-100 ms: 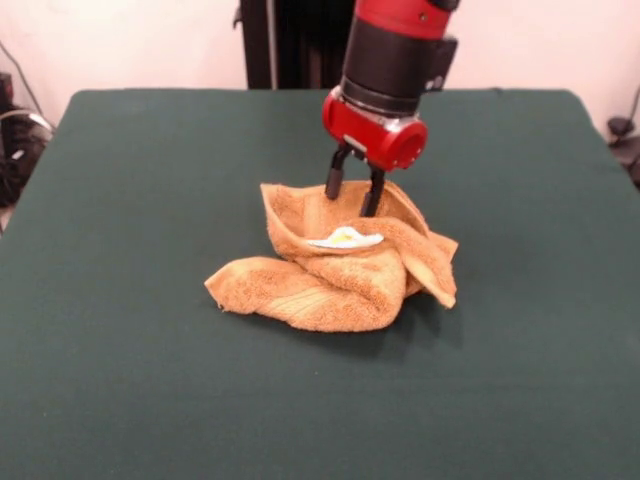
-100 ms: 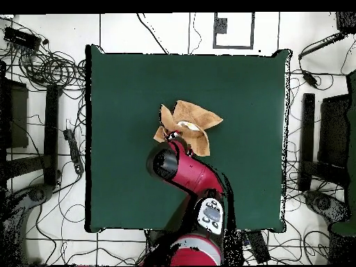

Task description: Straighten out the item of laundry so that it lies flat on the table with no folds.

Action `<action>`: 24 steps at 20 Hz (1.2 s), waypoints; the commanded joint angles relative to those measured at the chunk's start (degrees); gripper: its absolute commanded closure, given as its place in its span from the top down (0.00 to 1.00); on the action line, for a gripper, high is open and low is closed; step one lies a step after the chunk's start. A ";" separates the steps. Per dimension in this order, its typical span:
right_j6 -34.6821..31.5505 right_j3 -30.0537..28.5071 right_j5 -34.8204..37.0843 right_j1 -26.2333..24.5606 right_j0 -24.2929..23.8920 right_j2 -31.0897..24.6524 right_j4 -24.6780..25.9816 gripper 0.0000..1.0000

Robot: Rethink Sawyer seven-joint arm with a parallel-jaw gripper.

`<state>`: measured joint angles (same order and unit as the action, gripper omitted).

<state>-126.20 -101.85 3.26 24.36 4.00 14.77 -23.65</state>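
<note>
Rough, looped terry cloth on the orange-tan towel [image 1: 335,270], matt and nubbly, with a smoother white label [image 1: 344,239]. Under it the tabletop [image 1: 150,350] wears dull green felt. The arm's [image 1: 395,70] red shell shines like glossy plastic.

The front camera looks across the table [image 1: 120,380] from low and close; the overhead camera looks straight down, farther off; both share it.

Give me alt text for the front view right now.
The gripper reaches down into a crumpled orange-tan towel bunched mid-table, its jaws spread almost fully open at the cloth's raised back edge. A small white label shows on top.
</note>
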 commanded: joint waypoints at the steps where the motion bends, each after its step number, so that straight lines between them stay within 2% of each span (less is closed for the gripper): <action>1: -13.41 -3.77 -0.70 -3.67 -0.14 -7.80 -3.10 1.00; 6: -13.86 -4.00 5.12 0.22 3.81 -2.73 -4.29 1.00; 11: -14.20 -3.27 24.93 8.34 9.04 5.91 -1.56 1.00; 17: -14.74 -0.84 33.30 9.55 10.37 9.11 -0.38 1.00; 19: -14.94 -1.31 33.43 9.59 10.44 8.82 -0.85 1.00; 24: -13.60 -1.49 26.98 7.26 8.42 5.87 -2.58 1.00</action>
<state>-126.20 -101.98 30.84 34.64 12.88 24.57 -23.79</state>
